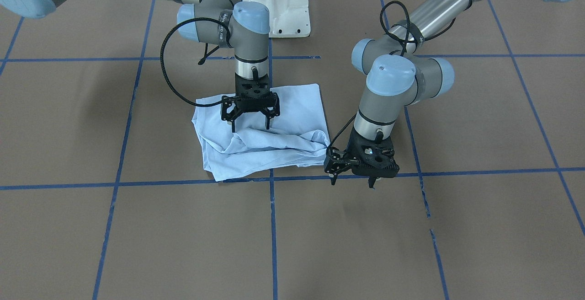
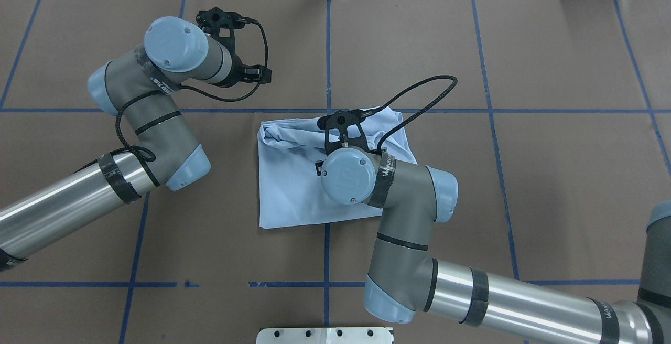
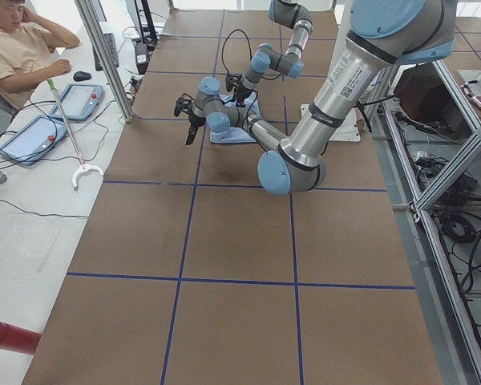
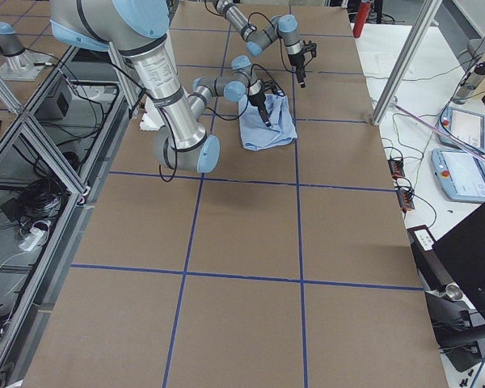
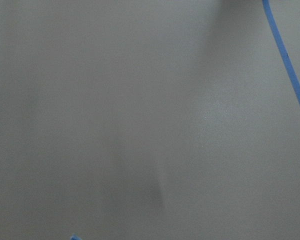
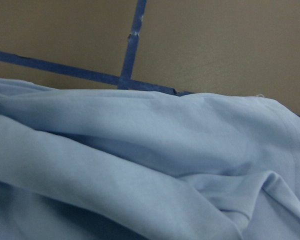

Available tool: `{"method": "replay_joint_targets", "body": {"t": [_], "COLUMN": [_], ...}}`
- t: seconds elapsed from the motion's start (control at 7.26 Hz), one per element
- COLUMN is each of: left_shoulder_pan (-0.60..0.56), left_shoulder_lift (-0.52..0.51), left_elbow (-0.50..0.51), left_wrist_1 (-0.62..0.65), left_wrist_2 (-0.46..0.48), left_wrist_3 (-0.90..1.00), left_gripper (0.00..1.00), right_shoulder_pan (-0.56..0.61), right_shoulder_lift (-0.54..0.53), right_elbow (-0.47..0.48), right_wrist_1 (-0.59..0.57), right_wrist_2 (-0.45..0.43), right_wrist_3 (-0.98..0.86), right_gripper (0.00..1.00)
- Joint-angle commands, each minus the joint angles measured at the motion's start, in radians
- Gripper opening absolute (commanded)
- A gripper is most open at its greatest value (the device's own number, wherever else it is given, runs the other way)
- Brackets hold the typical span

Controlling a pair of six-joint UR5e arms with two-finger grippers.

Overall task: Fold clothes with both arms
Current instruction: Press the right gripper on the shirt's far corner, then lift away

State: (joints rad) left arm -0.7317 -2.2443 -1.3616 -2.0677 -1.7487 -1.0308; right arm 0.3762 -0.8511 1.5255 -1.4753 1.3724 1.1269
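The bench (image 1: 480,227) is long, covered in brown sheet and marked into big squares by blue tape (image 1: 273,227). Along one long side runs a white table (image 3: 32,208) carrying pendants (image 3: 32,136), a mouse (image 3: 82,76), a grabber stick (image 3: 64,120) and loose cables. A person (image 3: 20,48) sits there, one elbow raised. A red cylinder (image 3: 8,337) pokes in at the edge of the left-end view. Slanted aluminium posts (image 3: 104,56) rise at the bench's edge. On the other side an aluminium frame (image 3: 457,160) fences off grey floor strewn with cables (image 3: 457,228). The light is even and the shadows are soft.
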Motion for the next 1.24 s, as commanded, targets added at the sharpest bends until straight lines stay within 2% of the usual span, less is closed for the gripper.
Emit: {"method": "replay_joint_targets", "body": {"t": [0.0, 0.28, 0.69, 0.96, 1.1], "left_shoulder_pan": [0.000, 0.000, 0.001, 0.008, 0.017], "left_shoulder_lift": [0.000, 0.000, 0.000, 0.005, 0.049], "left_elbow": [0.001, -0.001, -0.001, -0.019, -0.081], "left_wrist_1": [0.000, 0.000, 0.000, 0.003, 0.004], "left_wrist_2": [0.000, 0.000, 0.000, 0.002, -0.002], "left_wrist_3": [0.000, -0.002, -0.002, -0.003, 0.000], "left_gripper": [1.00, 1.00, 1.00, 1.00, 1.00], "right_shoulder_pan": [0.035, 0.102, 0.240, 0.341, 0.351], "right_shoulder_lift": [0.006, 0.065, 0.135, 0.165, 0.167], "right_elbow": [-0.036, -0.134, -0.381, -0.393, -0.386], "right_wrist_1": [0.001, 0.022, 0.229, 0.259, 0.259], "right_wrist_2": [-0.003, -0.003, 0.011, 0.185, 0.215], "right_wrist_3": [-0.004, -0.019, -0.042, -0.029, -0.027], "right_gripper": [1.00, 1.00, 1.00, 1.00, 1.00]}}
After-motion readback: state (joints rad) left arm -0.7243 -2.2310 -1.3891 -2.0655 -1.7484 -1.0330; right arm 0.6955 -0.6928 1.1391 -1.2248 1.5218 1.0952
